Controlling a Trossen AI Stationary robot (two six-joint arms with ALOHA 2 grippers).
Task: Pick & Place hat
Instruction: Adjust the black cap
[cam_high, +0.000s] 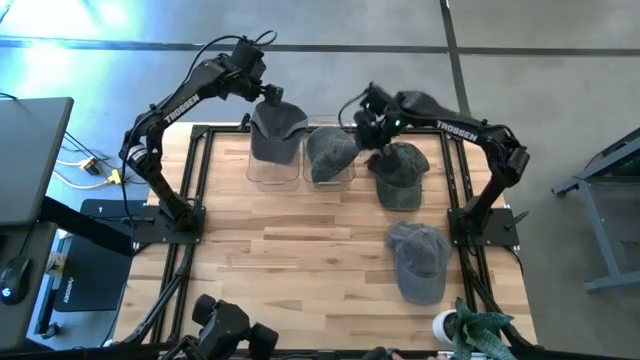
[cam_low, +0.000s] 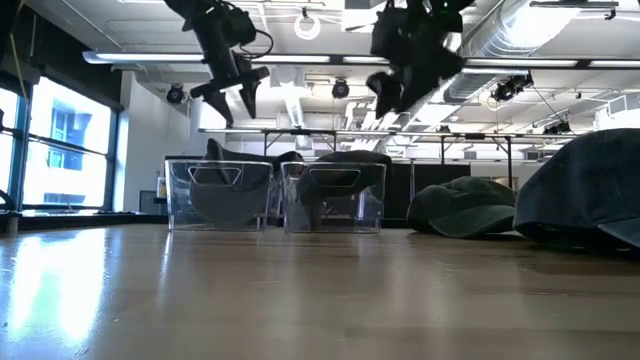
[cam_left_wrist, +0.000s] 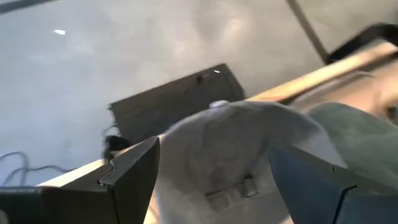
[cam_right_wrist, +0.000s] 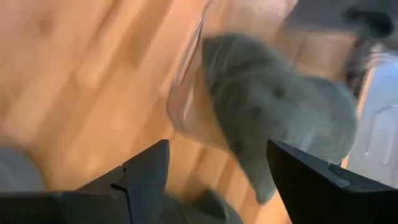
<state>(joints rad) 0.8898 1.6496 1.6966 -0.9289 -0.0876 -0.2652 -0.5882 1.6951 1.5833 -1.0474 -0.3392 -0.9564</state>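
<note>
Two clear bins stand side by side at the table's far middle. The left bin (cam_high: 272, 160) holds a grey hat (cam_high: 278, 122), and the right bin (cam_high: 332, 172) holds another grey hat (cam_high: 330, 148). My left gripper (cam_high: 268, 95) hangs open above the left bin's hat (cam_left_wrist: 230, 143), clear of it. My right gripper (cam_high: 368, 128) is open in the air beside the right bin (cam_right_wrist: 186, 106), between it and a third hat (cam_high: 400, 175) that lies on the wood. Another hat (cam_high: 418, 260) rests nearer the front right.
Bare wood (cam_high: 270, 240) stretches across the table's left and middle. A potted plant (cam_high: 480, 328) stands at the near right corner, and a camera mount (cam_high: 225, 325) sits at the near edge. A dark screen (cam_high: 30, 160) stands off the table's left side.
</note>
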